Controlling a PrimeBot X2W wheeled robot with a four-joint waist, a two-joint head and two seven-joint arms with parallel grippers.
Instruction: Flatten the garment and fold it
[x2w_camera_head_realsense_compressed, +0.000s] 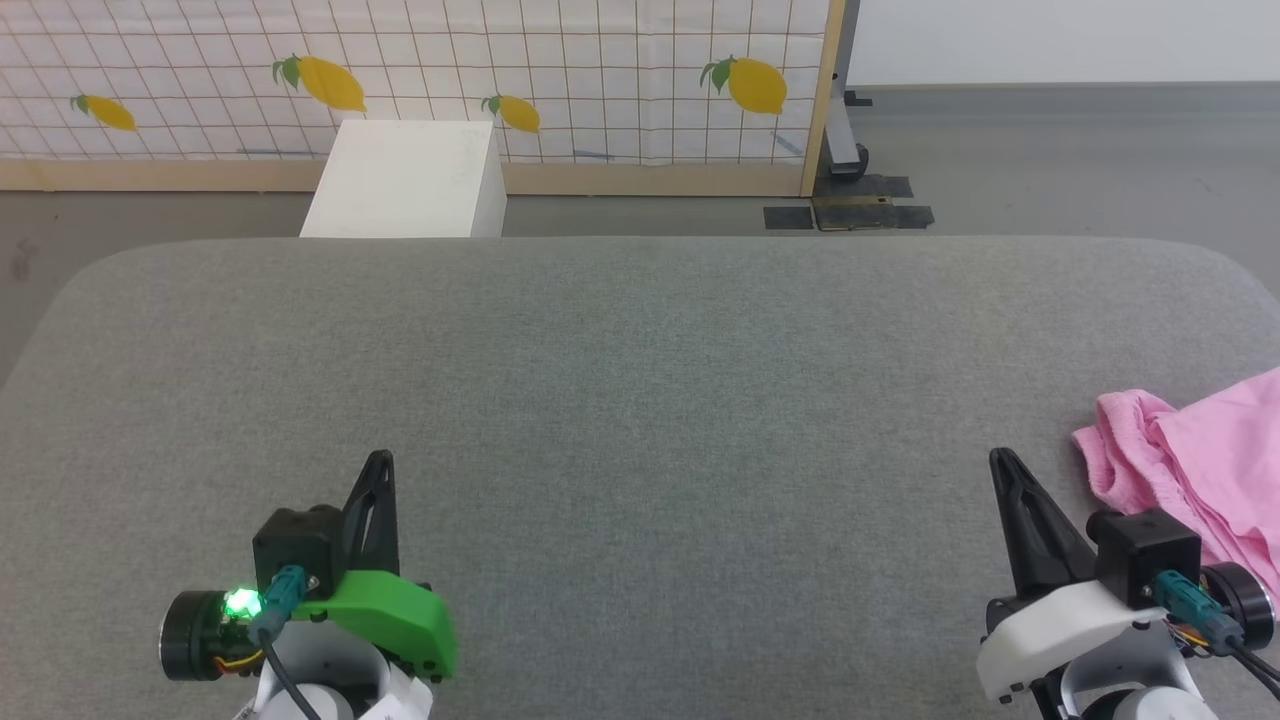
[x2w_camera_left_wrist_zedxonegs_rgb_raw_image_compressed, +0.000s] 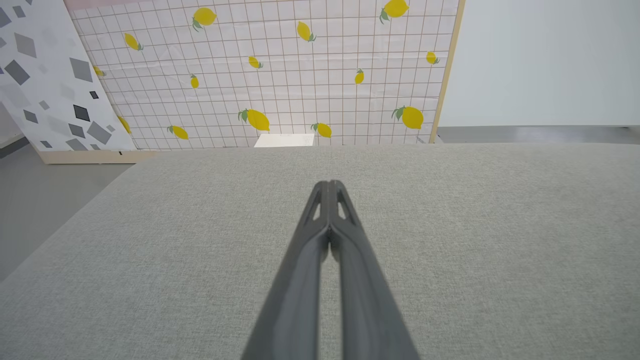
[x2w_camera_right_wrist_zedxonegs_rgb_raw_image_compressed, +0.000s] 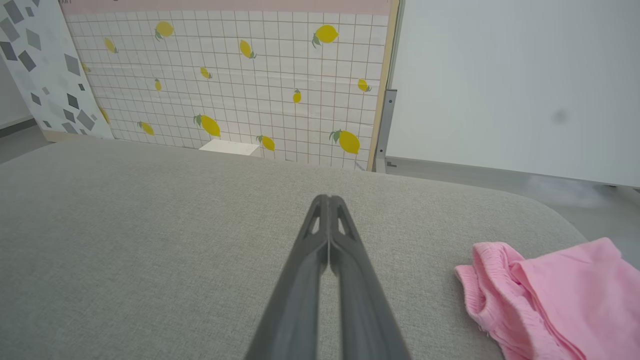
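— Left gripper (x2w_camera_head_realsense_compressed: 381, 462), near edge of the worktop (x2w_camera_head_realsense_compressed: 640, 380), left side: long, dark, tapered fingers pressed tip to tip, clamped on nothing. Green plastic shell at the wrist, small green light glowing.

— And on the other side?

— Right gripper (x2w_camera_head_realsense_compressed: 1000, 460), near edge toward the right: same slim black fingers, likewise pressed together and empty, white shell behind. Slotted cut-outs just below the fingertips, plain in both wrist views.

— Garment (x2w_camera_head_realsense_compressed: 1190, 460)?

— At the right edge of the worktop, just beside the right gripper, fingers clear of it. Light pink, thin and soft, lying crumpled. Gathered, ribbed waistband bunched toward the centre, smoother cloth spreading rightward.

— Surface?

— Grey woven upholstery, finely flecked, flat, with rounded far corners.

— Beyond the far edge?

— White box (x2w_camera_head_realsense_compressed: 405, 180), plain and square-cornered, on grey floor (x2w_camera_head_realsense_compressed: 1050, 160). Behind it a wood-framed screen (x2w_camera_head_realsense_compressed: 560, 70), white with a thin grid and yellow lemons. Pale panel (x2w_camera_left_wrist_zedxonegs_rgb_raw_image_compressed: 45, 75) scattered with grey diamond shapes, leaning at the far left in the left wrist view.
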